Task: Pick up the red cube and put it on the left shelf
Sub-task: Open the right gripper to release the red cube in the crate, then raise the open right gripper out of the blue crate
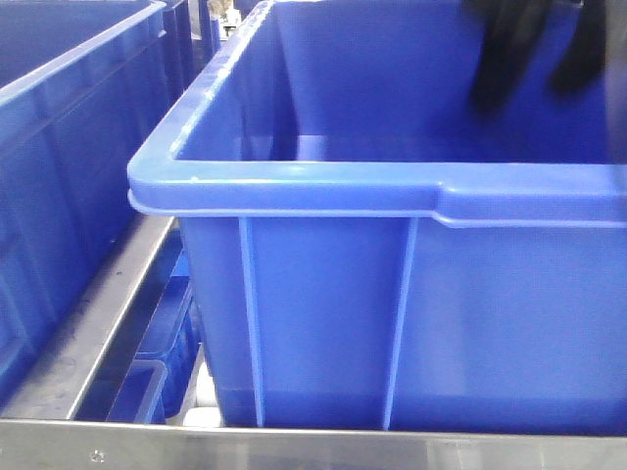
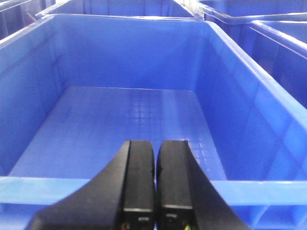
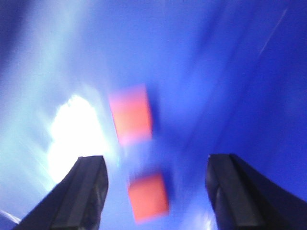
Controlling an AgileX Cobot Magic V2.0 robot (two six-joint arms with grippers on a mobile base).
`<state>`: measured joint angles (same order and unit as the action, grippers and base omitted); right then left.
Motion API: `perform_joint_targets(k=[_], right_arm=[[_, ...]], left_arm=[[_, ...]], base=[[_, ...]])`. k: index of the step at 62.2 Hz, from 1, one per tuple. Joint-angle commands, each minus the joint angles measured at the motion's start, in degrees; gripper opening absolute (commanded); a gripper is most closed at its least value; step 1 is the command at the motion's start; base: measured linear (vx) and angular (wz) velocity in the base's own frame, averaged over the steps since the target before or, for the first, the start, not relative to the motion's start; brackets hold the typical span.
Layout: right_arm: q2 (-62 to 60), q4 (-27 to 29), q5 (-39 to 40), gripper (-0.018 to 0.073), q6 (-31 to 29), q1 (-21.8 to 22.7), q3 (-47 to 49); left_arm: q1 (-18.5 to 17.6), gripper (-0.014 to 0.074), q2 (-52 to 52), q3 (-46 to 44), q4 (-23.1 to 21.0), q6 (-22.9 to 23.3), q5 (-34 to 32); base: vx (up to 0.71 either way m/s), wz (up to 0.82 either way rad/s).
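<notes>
In the blurred right wrist view, two red cubes lie on a blue bin floor: one point(image 3: 148, 195) between my fingers and one point(image 3: 130, 115) farther ahead. My right gripper point(image 3: 156, 165) is open, its fingers wide apart on either side of the nearer cube and not touching it. In the front view its dark fingers point(image 1: 509, 54) reach down into the big blue bin point(image 1: 294, 186) at the top right. My left gripper point(image 2: 156, 148) is shut and empty, above the near rim of an empty blue bin point(image 2: 129, 122). The cubes are hidden in the front view.
More blue bins stand at the left point(image 1: 59, 147) in the front view and behind and to the right point(image 2: 268, 33) in the left wrist view. A metal shelf frame point(image 1: 88, 323) runs along the left and front of the big bin. A bright glare spot point(image 3: 74, 129) lies on the bin floor.
</notes>
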<state>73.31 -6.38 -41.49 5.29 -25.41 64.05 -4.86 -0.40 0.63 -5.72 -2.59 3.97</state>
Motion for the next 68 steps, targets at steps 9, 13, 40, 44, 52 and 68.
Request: perform_joint_targets(k=[9, 13, 40, 44, 52, 68], right_arm=[[-18.8, -0.9, 7.2, 0.0297, -0.5, 0.1, -8.0], [-23.9, -1.1, 7.8, 0.0206, -0.5, 0.1, -11.6], [-51.6, -1.2, 15.4, 0.0048, -0.5, 0.1, -32.8], [-53.7, -1.2, 15.9, 0.0048, -0.5, 0.1, -34.0], [-55.2, -1.2, 15.7, 0.0048, -0.5, 0.1, -34.7], [-55.2, -1.2, 15.8, 0.0048, -0.5, 0.1, -34.7]], left_arm=[[-0.2, 0.0101, -0.7, 1.4, -0.1, 0.3, -4.3], [-0.2, 0.0101, -0.7, 1.4, -0.1, 0.3, -4.3], [-0.2, 0.0101, -0.7, 1.4, -0.1, 0.3, -4.3], [-0.2, 0.0101, -0.7, 1.4, -0.1, 0.3, -4.3], [-0.2, 0.0101, -0.7, 1.4, -0.1, 0.3, -4.3], [-0.2, 0.0101, -0.7, 1.4, -0.1, 0.3, -4.3]], base=[[0.00, 0.00], [0.00, 0.00], [0.00, 0.00], [0.00, 0.00], [0.00, 0.00], [0.00, 0.00]])
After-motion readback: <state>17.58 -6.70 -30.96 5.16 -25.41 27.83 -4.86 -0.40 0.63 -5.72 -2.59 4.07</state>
